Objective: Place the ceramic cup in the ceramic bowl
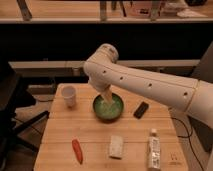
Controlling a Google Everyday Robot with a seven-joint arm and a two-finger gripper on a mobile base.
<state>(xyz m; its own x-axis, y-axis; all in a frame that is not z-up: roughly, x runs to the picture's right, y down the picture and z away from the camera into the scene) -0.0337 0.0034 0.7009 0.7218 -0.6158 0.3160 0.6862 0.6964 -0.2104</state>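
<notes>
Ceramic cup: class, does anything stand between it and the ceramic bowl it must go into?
Nothing visible does. The ceramic cup stands upright beside the ceramic bowl, with bare tabletop between them. The gripper hangs over the bowl. The orange item and white block lie nearer the front.

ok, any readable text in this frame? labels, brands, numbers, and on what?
No text is readable.
The label on the white bottle has marks too blurred to read.
The ceramic cup, ceramic bowl and black block show no print.
The arm has dark dots only and no lettering; its gripper hangs over the ceramic bowl.
</notes>
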